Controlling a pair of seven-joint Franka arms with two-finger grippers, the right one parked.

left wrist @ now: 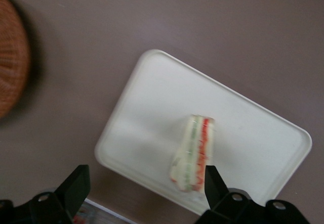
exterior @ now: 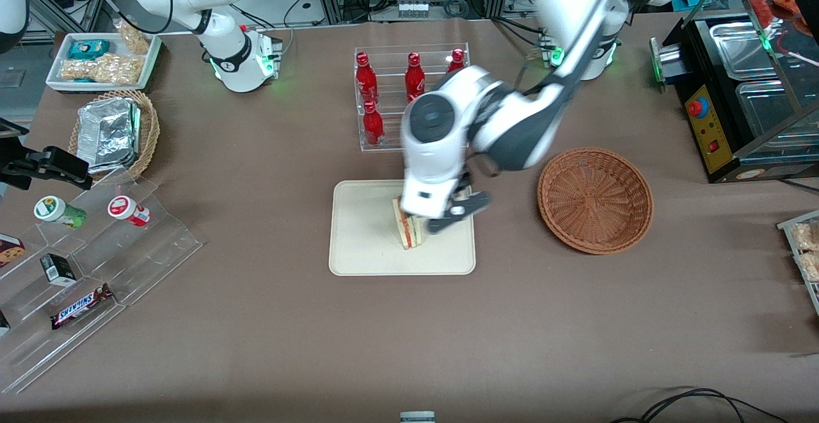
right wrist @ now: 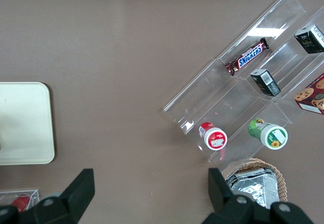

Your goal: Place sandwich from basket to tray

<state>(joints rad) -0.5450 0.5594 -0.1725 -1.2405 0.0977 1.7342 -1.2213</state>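
- On the brown table (exterior: pixel 256 320), the flat cream rectangular tray (exterior: pixel 365 237) holds the wrapped triangular sandwich (exterior: pixel 411 231).
- The left gripper (exterior: pixel 427 221) hovers above, fingers (left wrist: pixel 215 186) spread, released.
- The round reddish-brown wicker basket (exterior: pixel 595 200) sits at the tray's 3 o'clock in the front view.

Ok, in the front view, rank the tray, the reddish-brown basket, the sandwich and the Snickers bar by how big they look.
Largest to smallest:
1. tray
2. basket, slightly smaller
3. Snickers bar and sandwich: too close to rank, since the gripper above the tray, fingers open, covers part of the sandwich.
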